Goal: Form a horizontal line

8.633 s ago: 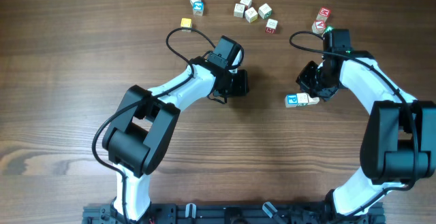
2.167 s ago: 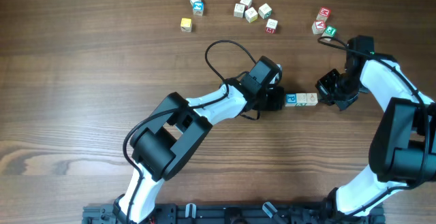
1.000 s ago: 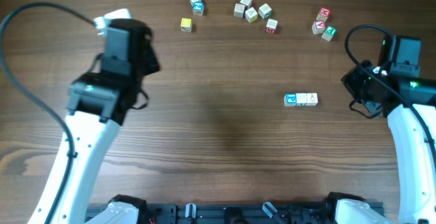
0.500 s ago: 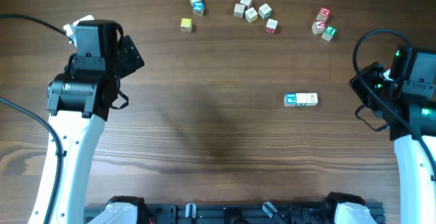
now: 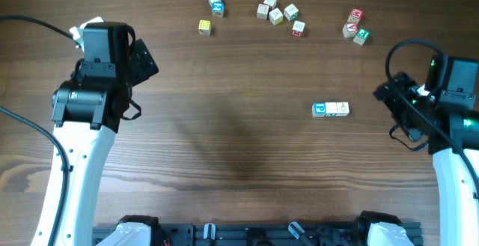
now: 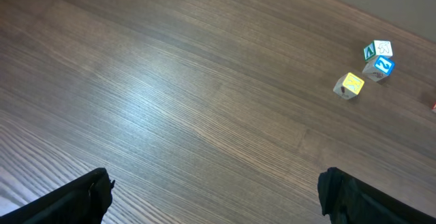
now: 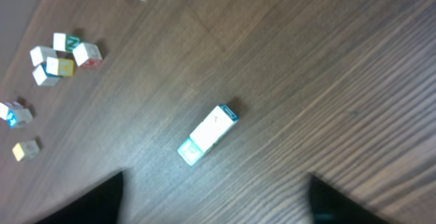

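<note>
Two open grippers, one fragile row

If I swing the right gripper (image 7: 214,186) back in low, a spread finger could clip the short row of small wooden letter cubes (image 5: 330,109) and knock it crooked. That gripper and the left gripper (image 6: 214,183) both gape wide, holding and touching nothing. The teal-and-cream row lies right of centre on the brown wooden table (image 5: 239,149), well apart from the loose scattered cubes (image 5: 278,11).
</note>
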Robot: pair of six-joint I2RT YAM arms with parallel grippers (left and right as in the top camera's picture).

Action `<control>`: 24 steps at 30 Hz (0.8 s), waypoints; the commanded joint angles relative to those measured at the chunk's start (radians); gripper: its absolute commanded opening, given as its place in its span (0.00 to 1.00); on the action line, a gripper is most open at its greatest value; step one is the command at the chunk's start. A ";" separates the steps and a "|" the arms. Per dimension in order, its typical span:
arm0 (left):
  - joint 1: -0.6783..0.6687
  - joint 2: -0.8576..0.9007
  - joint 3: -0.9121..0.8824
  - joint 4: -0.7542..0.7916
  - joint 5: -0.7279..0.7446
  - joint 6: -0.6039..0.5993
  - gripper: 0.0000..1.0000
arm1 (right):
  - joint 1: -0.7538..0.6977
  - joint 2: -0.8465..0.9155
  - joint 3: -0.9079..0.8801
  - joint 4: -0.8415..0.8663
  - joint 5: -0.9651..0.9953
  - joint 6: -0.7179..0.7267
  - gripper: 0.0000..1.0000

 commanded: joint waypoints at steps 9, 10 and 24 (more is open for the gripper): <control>0.006 -0.012 0.003 0.003 -0.009 0.001 1.00 | 0.002 -0.010 0.004 -0.004 0.043 -0.001 1.00; 0.006 -0.012 0.003 0.002 -0.009 0.001 1.00 | 0.002 -0.010 0.004 -0.002 0.045 -0.002 1.00; 0.006 -0.012 0.003 0.003 -0.009 0.001 1.00 | 0.002 -0.447 -0.396 0.652 -0.076 -0.306 1.00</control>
